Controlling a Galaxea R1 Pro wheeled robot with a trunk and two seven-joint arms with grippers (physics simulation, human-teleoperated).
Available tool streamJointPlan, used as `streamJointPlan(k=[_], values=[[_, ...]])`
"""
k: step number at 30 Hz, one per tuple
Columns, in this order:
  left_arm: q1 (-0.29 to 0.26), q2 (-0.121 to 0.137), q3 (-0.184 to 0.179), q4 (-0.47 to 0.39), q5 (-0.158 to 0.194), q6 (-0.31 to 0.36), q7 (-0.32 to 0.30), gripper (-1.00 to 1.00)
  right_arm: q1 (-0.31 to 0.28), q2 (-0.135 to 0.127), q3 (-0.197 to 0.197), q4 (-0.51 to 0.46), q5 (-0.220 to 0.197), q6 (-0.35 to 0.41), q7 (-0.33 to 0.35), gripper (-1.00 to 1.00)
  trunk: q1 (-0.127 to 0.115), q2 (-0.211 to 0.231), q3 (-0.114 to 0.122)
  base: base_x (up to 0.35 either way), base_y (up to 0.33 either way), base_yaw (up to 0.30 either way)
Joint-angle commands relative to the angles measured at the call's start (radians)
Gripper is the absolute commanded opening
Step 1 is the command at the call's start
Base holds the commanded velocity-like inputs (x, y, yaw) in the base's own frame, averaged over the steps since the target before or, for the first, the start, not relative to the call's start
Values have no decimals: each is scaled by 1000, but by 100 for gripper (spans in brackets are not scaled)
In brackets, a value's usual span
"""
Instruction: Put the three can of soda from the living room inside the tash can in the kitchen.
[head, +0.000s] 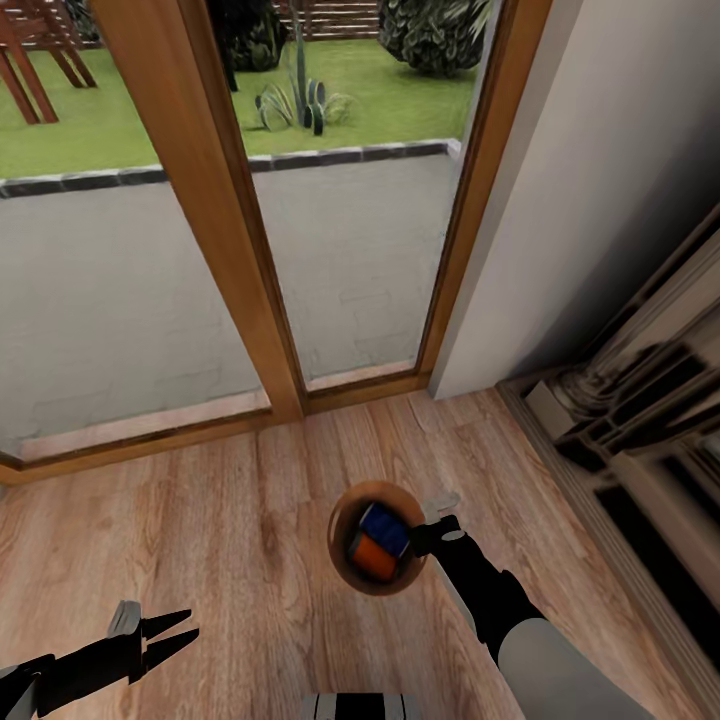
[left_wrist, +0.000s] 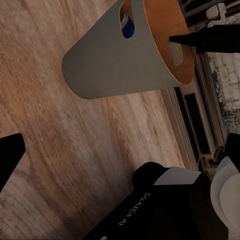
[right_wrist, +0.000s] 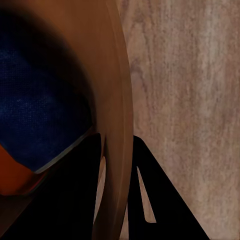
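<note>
right gripper (head: 428, 535): clamped on trash can (head: 345, 560) rim, bin lifted off wood floor (head: 230, 560)
cans: blue can (head: 385, 528) and orange can (head: 373, 560) lay inside trash can
left gripper (head: 170, 630): fingers apart, held nothing, well left of trash can

the trash can (head: 345, 560) hangs above the floor (head: 230, 520), before the glass door (head: 330, 250). the right gripper (head: 428, 535) clamps its rim on the right side. two cans (head: 378, 542) lie inside it, side by side. the left gripper (head: 170, 632) sits well apart to its left. a fireplace stands at right.
</note>
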Motion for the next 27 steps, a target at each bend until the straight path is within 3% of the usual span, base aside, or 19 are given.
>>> streamJointPlan(k=[1, 9, 18, 27], values=[[0, 0, 0, 0, 0, 0, 0, 100, 0, 0, 0, -1, -5, -1, 5, -100, 4, -7, -3, 0, 0, 0], [0, 0, 0, 0, 0, 0, -1, 100, 0, 0, 0, -1, -6, -1, 5, -100, 35, -63, -28, 0, 0, 0], [0, 0, 0, 0, 0, 1, -1, 100, 0, 0, 0, -1, -6, -1, 5, -100, 35, -63, -28, 0, 0, 0], [0, 0, 0, 0, 0, 0, -2, 100, 0, 0, 0, -1, -5, -1, 5, -100, 65, -119, -53, 0, 0, 0]])
